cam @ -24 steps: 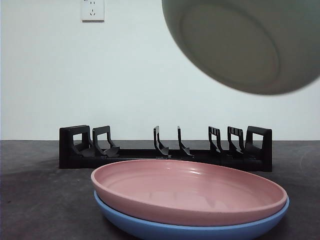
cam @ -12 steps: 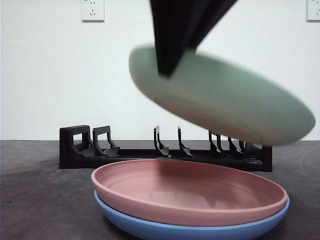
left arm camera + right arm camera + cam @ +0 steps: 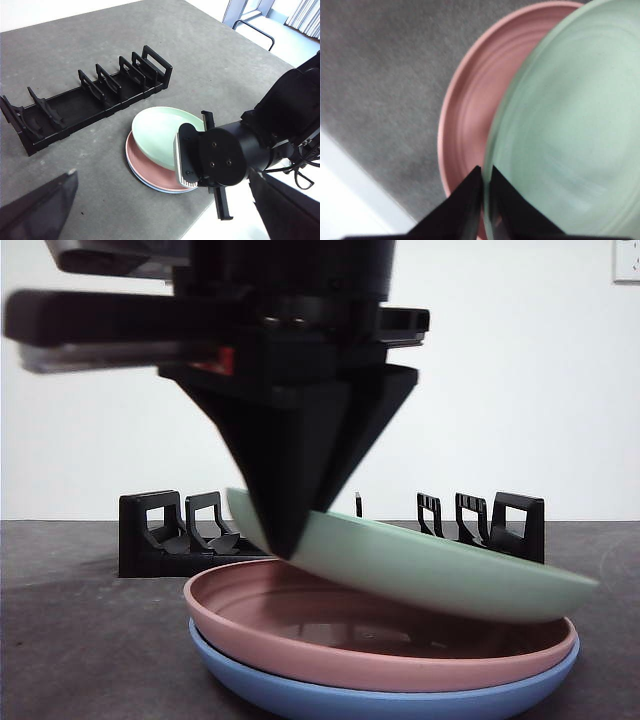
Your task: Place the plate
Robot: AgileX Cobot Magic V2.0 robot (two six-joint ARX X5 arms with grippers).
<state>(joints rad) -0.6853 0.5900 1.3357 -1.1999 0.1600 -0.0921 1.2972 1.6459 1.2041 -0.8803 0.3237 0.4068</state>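
Lowered onto the pink plate (image 3: 380, 640), the green plate (image 3: 440, 570) stays pinched in the right fingers (image 3: 485, 172).

The green plate (image 3: 440, 565) has a smooth, satin surface with only a soft sheen, much like plastic or melamine. The pink plate (image 3: 330, 640) under it is glossier, and pale reflections lie in its well. The blue plate (image 3: 300, 695) at the bottom looks smooth too. The dish rack (image 3: 75, 102) is matt black plastic. The desk (image 3: 210, 55) is dark grey, matt and finely grainy. The right gripper (image 3: 486, 175) has dull black jaws.
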